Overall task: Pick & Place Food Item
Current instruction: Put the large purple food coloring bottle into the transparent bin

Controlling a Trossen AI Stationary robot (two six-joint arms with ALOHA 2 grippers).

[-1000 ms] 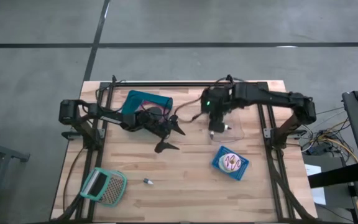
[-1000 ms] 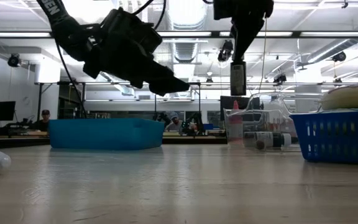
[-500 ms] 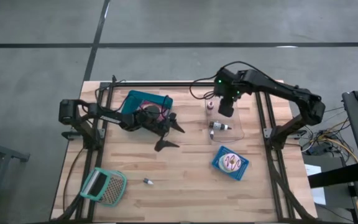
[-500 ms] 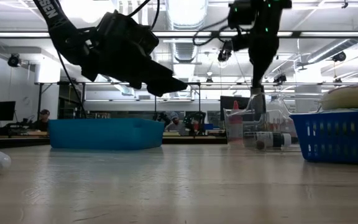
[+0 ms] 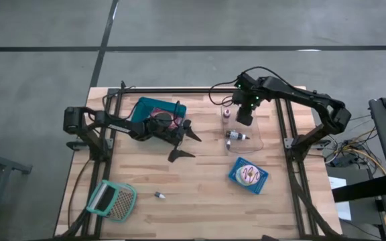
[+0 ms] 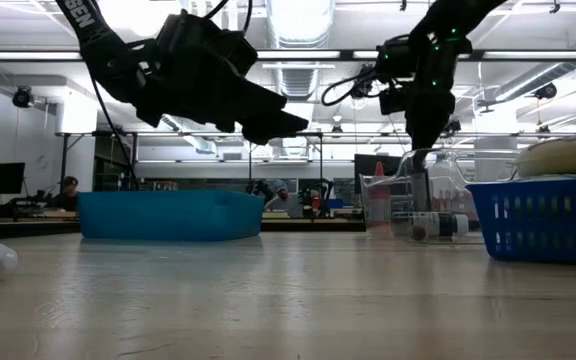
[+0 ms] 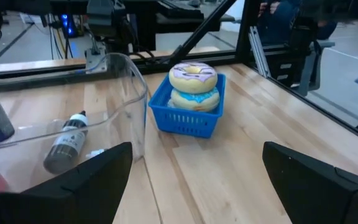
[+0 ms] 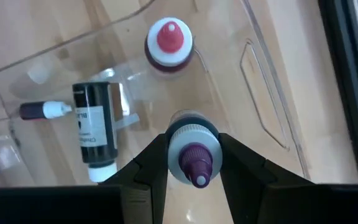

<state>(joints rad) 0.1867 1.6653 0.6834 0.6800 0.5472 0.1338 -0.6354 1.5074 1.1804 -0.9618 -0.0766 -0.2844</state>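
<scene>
My right gripper [image 8: 193, 163] is shut on a small bottle with a grey cap and purple tip [image 8: 194, 157]. It holds the bottle above the clear plastic tray [image 5: 253, 134] at the table's far right. In the tray a red-capped bottle [image 8: 168, 38] stands upright and a black bottle [image 8: 95, 132] lies on its side. Two doughnuts [image 7: 194, 86] are stacked in a small blue basket [image 5: 248, 175]. My left gripper [image 5: 187, 144] hovers open over the table's middle, beside a teal bin [image 5: 154, 110]. My right gripper pinches the bottle just under its cap [image 8: 173, 144], one finger on each side. The fingers [image 8: 149, 163] come from above, pointing steeply down. The bottle stands upright with its purple tip up. The wrist view looks straight down, so whether its base touches the tray cannot be told.
A teal grater-like tool [image 5: 111, 201] and a small loose piece [image 5: 159, 195] lie near the front left. Black frame rails [image 5: 293, 167] run along both table sides. Bare wood lies between the basket and the left gripper.
My right gripper has carried the bottle toward the table's far right and lowered it over the clear tray, rolling its wrist a little on the way. It has stayed shut on the bottle throughout.
</scene>
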